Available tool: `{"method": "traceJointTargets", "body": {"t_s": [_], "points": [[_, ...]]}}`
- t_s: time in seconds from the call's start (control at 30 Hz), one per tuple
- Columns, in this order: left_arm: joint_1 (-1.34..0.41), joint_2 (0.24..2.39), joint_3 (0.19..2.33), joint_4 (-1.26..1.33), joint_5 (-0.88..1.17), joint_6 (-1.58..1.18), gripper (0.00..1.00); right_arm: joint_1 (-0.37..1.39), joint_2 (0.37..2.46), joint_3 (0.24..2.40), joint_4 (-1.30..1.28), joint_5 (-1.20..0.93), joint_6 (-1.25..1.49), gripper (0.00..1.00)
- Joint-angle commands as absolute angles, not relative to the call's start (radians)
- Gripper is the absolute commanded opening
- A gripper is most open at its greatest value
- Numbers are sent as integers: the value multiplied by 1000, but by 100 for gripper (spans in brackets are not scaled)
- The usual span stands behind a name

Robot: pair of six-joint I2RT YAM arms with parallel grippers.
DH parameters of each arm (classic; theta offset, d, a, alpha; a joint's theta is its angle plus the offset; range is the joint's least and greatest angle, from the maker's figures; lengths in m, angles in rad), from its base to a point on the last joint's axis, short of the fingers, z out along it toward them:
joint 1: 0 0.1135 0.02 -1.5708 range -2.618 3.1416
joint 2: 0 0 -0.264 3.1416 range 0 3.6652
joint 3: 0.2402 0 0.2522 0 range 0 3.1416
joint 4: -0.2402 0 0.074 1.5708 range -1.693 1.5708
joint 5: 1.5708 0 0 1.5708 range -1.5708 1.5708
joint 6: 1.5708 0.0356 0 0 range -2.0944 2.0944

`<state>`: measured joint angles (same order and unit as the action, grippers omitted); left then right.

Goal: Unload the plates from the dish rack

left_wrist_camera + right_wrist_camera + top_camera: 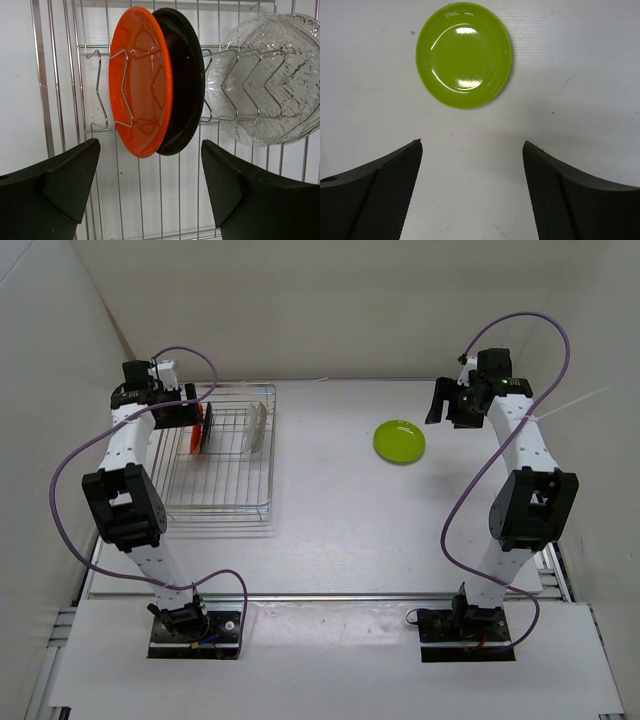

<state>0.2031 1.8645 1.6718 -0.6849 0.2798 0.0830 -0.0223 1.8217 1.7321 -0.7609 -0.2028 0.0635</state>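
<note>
At the far left of the white table [330, 530], the silver wire dish rack [220, 485] is sitting with its long side running from near to far. The left gripper [150, 145] is hovering over the rack's far left part, its two black fingers [65, 185] standing wide apart with nothing between them. They are touching neither the wires nor the plates.

Beyond those fingers, three colours of plate are standing on edge in the rack's zigzag wire dividers. The orange plate [142, 82] is standing furthest left. The glossy black plate [187, 85] is pressing against its right face, so the two are overlapping. Further right, apart from that pair, a clear patterned plate [265, 80] is leaning in its own slots. Whether a second clear one is sitting behind it is hard to tell.

To the right of the table's middle, well apart from the rack, the lime green plate [464, 55] is lying flat and face up on the bare tabletop. The right gripper [472, 145] is hanging just beside it on the right, looking down on it. Its textured fingers [380, 200] are spread apart and gripping nothing, and the plate is lying clear of both tips
</note>
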Motion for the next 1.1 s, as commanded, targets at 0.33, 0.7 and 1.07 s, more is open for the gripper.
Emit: {"method": "traceJointTargets", "body": {"t_s": [0.33, 0.7, 1.07], "points": [[204, 1881, 1703, -626, 305, 66, 88, -26, 1773, 1726, -776, -298, 66, 83], [213, 1908, 1703, -617, 287, 66, 73, -26, 1773, 1726, -776, -307, 66, 82], [213, 1936, 1703, -607, 287, 75, 62, -17, 1773, 1735, -785, -307, 66, 82]]}}
